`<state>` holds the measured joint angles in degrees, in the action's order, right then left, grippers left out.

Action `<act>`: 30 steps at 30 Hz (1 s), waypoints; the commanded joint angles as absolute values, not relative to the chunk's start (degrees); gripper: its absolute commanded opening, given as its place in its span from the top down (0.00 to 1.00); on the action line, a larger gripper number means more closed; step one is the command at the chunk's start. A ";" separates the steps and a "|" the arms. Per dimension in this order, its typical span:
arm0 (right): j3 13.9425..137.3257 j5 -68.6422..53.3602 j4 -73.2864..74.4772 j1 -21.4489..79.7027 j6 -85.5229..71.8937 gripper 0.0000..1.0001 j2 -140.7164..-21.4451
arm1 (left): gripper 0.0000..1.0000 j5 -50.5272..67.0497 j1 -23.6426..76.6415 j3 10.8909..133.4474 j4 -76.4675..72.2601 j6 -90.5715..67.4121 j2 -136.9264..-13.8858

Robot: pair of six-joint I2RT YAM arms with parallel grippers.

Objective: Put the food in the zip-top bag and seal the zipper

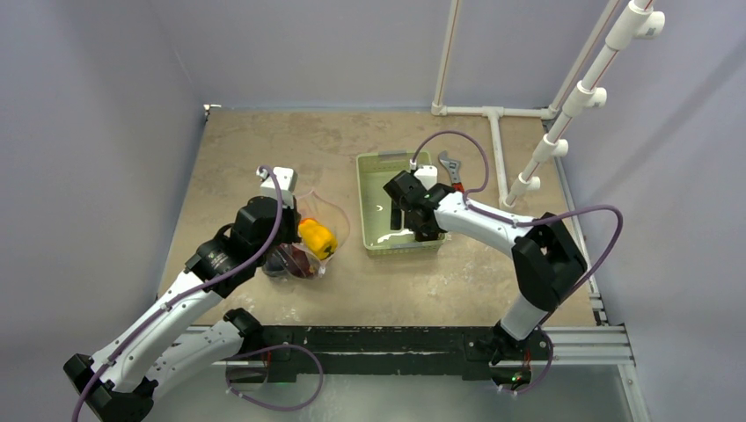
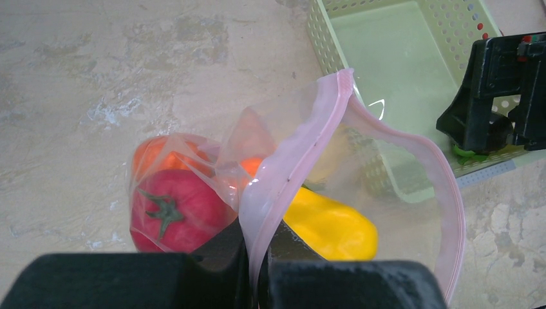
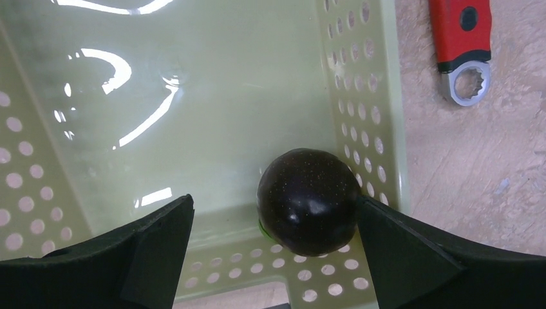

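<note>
The zip-top bag (image 2: 412, 193) sits on the table (image 1: 264, 149) to the left of the light green basket (image 3: 193, 96). Its mouth is held up and gaping, because the left gripper (image 2: 257, 257) is clenched on 1 lip of the pink zipper (image 2: 293, 154). Inside lie a red tomato (image 2: 174, 209), an orange (image 2: 161, 154) and a yellow pepper (image 2: 331, 225).

The step in hand looks like loading. The right gripper (image 3: 273, 215) is down in a corner of the basket with its jaws spread wide. The dark plum (image 3: 308, 201) lies between its 2 fingers, 1 of them touching or just beside it — nothing is grasped yet. A sliver of green shows under the plum, too little to name.

The next move calls for closing squarely on the smooth, round plum, which could squirt out against the basket wall. It then has to be lifted clear and carried left into the open mouth. Sealing comes afterwards.

The right wrist view shows the plum best; in the overhead view the gripper partly hides it. Only the left wrist view shows the pinch on the zipper and the bag's contents clearly — from above they are a small cluster of colour.
</note>
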<state>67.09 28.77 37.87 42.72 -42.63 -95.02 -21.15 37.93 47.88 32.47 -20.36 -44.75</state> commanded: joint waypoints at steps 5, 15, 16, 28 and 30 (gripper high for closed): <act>66.61 28.91 35.88 42.58 -42.54 0.02 -98.57 | 1.00 -20.81 37.72 47.64 30.77 -19.86 -44.02; 67.01 26.64 33.89 42.62 -40.69 0.12 -99.61 | 1.00 -20.83 37.76 47.65 30.80 -19.87 -44.27; 67.10 26.45 33.76 42.56 -40.47 0.15 -99.44 | 1.00 -20.83 37.72 47.68 30.84 -19.82 -44.31; 71.76 24.15 34.47 42.60 -38.82 0.71 -95.27 | 1.00 -21.05 37.72 47.64 30.91 -19.86 -44.46; 73.50 24.68 35.35 42.62 -38.89 0.73 -94.09 | 1.00 -21.04 37.74 47.64 30.94 -19.86 -44.52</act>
